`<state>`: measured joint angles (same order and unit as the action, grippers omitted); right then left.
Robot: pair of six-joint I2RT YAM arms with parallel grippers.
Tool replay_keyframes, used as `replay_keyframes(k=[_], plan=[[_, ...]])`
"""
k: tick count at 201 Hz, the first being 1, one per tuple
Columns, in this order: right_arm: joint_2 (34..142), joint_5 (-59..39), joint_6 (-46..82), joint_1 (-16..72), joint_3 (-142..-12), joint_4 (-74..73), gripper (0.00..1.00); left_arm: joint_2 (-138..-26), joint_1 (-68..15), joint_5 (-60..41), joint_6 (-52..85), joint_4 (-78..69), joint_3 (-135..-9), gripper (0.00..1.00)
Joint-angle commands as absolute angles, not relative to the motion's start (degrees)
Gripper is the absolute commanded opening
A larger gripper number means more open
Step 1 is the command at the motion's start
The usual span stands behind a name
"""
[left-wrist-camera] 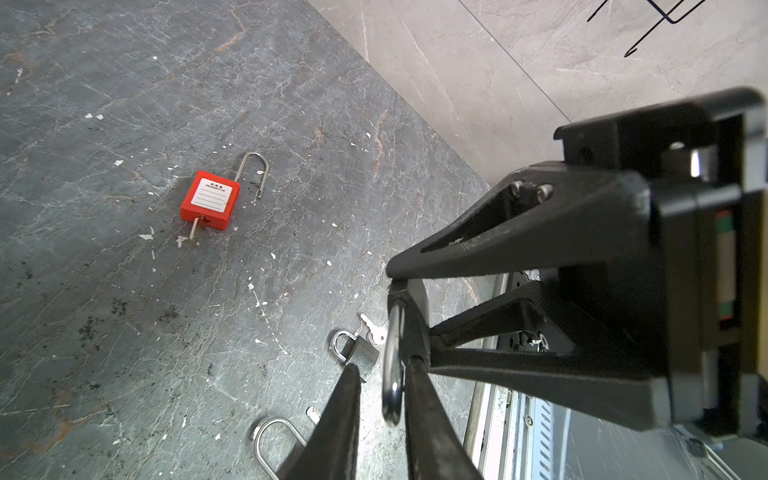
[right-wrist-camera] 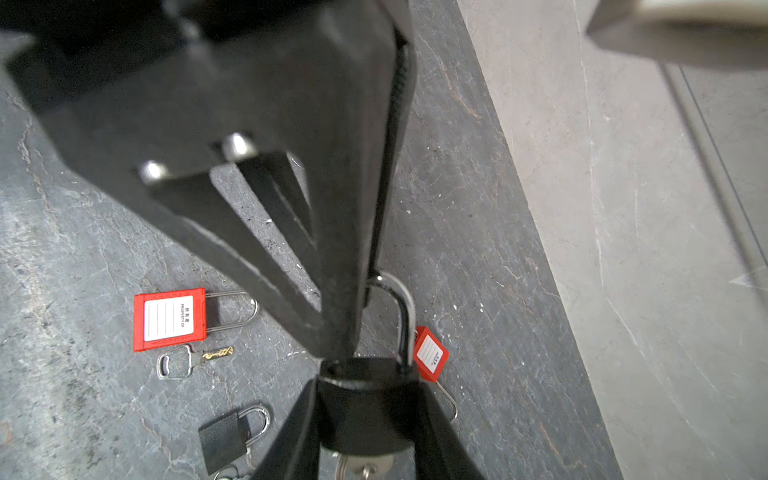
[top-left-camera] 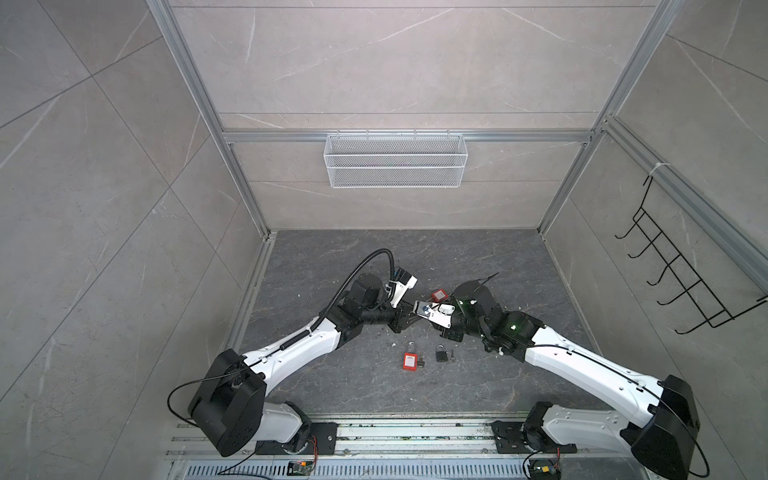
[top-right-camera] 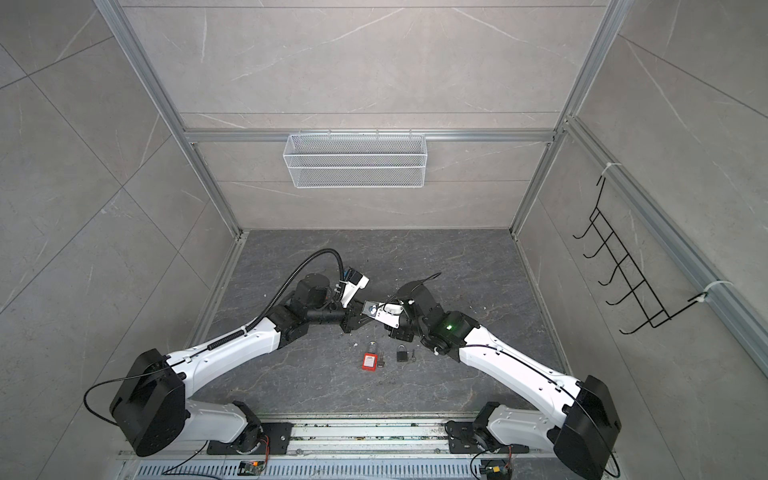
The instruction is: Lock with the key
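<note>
Dark stone floor (top-left-camera: 415,395) inside a tiled, aluminium-framed bay. Black padlock (right-wrist-camera: 365,407) is held clear of the floor, mid-bay, between the two arms. Its body is pinched by the right gripper (right-wrist-camera: 365,386), and a key (right-wrist-camera: 365,467) is seen seated in its underside. Shackle (left-wrist-camera: 392,374) appears pinched near its crown by the left gripper (left-wrist-camera: 401,299). One shackle leg looks to be out of its hole, so the lock is judged open. Step in hand is judged to be shackle closure. For the next move, the free leg must be lined up with its hole and pressed home against a steady body, then the key turned. White wire basket (top-left-camera: 395,160) on the back rail: nothing seen in it. Red padlock (top-left-camera: 410,360) and small black padlock (top-left-camera: 441,354) lie loose on the floor, in no container.
</note>
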<state>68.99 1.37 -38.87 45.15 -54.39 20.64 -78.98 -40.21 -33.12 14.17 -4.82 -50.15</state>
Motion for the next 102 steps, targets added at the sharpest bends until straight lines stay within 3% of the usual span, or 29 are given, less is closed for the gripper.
replay_keyframes(k=[1,55,102], plan=[[68.05,2.11,-39.81,45.69,-53.7,18.99,0.24,-78.86,-40.25,-35.19,14.53,-7.13,-52.73,0.21],[67.84,2.72,-40.02,45.88,-53.24,18.81,0.24,-78.09,-40.25,-34.54,14.71,-7.08,-52.74,0.25],[67.76,2.64,-40.24,46.01,-53.17,18.87,0.24,-78.41,-40.25,-34.84,14.97,-7.54,-52.89,0.21]])
